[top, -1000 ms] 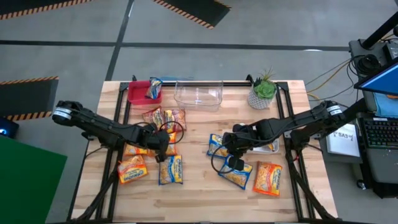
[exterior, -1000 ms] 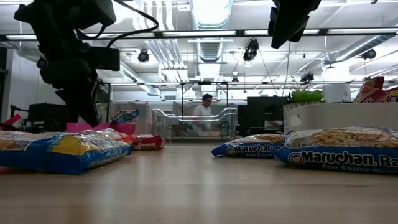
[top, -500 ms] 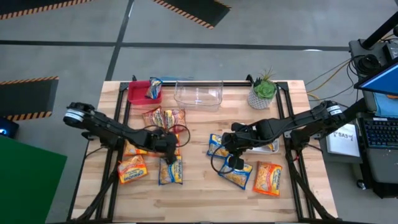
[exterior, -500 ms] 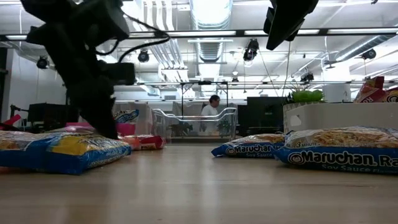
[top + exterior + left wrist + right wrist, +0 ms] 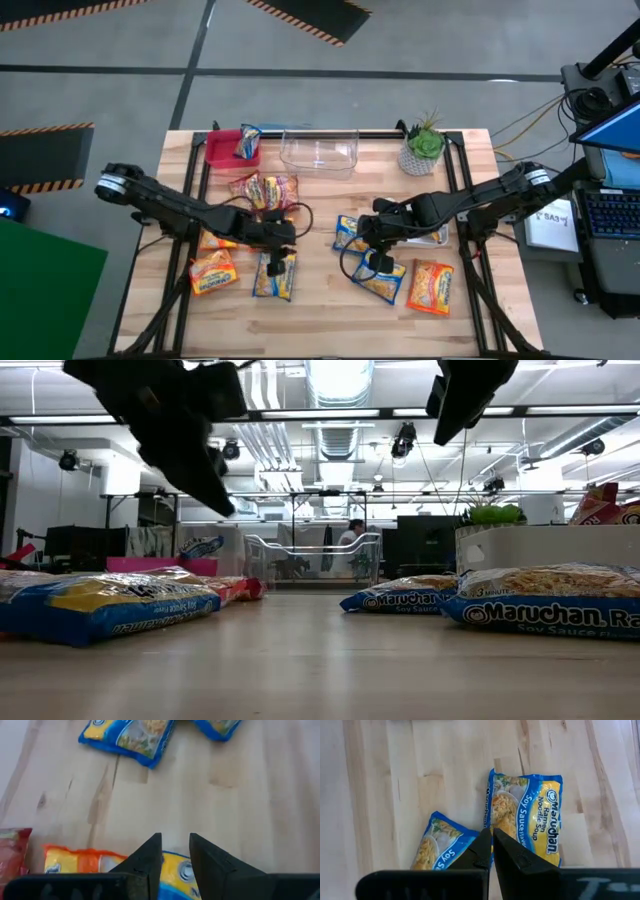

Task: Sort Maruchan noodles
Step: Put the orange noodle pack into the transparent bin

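Observation:
Several Maruchan noodle packets lie flat on the wooden table. A blue one (image 5: 273,276) lies under my left gripper (image 5: 287,240) and shows in the left wrist view (image 5: 176,870). Two more blue ones (image 5: 350,232) (image 5: 381,280) lie under my right gripper (image 5: 366,246). Orange ones (image 5: 213,272) (image 5: 431,285) and red ones (image 5: 266,188) lie around them. My left gripper (image 5: 175,840) is slightly open, empty, and raised above the table (image 5: 215,490). My right gripper (image 5: 492,836) is shut, empty, and high above the two blue packets (image 5: 527,825) (image 5: 440,845).
A red bin (image 5: 225,152) with a blue packet (image 5: 248,140) in it, a clear container (image 5: 320,152) and a potted plant (image 5: 422,148) stand along the far edge. A white tray (image 5: 545,546) stands under my right arm. Bare wood (image 5: 315,260) lies between the grippers.
My left gripper has gone from low beside the blue packet toward the table's right edge, and has then risen clear of the table. The blue packet has shifted a little on the table and lies flatter.

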`<state>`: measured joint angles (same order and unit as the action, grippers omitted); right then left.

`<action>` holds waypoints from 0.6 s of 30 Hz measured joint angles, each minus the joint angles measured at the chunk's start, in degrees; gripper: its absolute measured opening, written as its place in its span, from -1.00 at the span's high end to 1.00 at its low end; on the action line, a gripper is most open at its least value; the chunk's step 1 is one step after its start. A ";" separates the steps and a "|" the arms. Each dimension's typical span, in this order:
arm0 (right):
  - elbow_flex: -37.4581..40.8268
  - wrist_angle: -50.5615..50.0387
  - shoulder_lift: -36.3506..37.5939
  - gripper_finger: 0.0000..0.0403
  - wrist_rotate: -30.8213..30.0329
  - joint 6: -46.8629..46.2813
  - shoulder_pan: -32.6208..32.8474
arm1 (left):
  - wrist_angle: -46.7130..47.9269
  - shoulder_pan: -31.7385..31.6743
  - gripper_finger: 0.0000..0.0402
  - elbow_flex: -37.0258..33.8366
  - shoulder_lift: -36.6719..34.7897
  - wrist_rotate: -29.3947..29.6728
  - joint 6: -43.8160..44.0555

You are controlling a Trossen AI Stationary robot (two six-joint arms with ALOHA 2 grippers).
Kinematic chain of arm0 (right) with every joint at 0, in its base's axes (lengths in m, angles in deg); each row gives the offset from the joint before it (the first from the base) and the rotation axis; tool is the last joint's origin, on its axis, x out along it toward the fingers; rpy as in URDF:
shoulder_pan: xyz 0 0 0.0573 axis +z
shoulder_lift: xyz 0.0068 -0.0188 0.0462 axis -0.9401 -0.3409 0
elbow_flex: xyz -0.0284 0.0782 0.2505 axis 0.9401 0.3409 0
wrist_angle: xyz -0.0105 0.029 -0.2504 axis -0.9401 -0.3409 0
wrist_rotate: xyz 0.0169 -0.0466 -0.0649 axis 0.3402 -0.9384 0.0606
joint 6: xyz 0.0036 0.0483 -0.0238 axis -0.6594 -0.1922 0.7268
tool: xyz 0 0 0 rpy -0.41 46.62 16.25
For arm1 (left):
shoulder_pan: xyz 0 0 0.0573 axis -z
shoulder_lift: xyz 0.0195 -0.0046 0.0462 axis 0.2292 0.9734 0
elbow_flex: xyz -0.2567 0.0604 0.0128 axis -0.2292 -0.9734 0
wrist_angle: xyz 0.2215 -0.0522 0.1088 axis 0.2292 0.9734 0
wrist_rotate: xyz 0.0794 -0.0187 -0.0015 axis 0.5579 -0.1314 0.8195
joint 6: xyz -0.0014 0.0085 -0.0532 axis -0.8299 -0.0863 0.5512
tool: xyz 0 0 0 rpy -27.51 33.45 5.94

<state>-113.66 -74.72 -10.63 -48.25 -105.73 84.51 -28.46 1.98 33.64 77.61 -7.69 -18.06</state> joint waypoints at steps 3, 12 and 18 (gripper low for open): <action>1.12 0.18 0.07 0.96 -1.75 0.71 0.32 | 0.67 0.18 0.59 -1.55 -4.79 0.02 3.79; 8.07 7.35 3.22 0.96 -2.65 2.47 0.29 | 2.16 0.08 0.29 -11.59 -16.23 3.54 25.19; 12.51 11.99 7.12 0.96 -2.64 2.17 0.17 | 3.78 -0.02 -0.07 -17.84 -18.87 11.31 38.22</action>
<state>-101.15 -62.73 -3.51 -50.89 -103.56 84.68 -24.68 1.96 15.81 58.74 3.63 20.16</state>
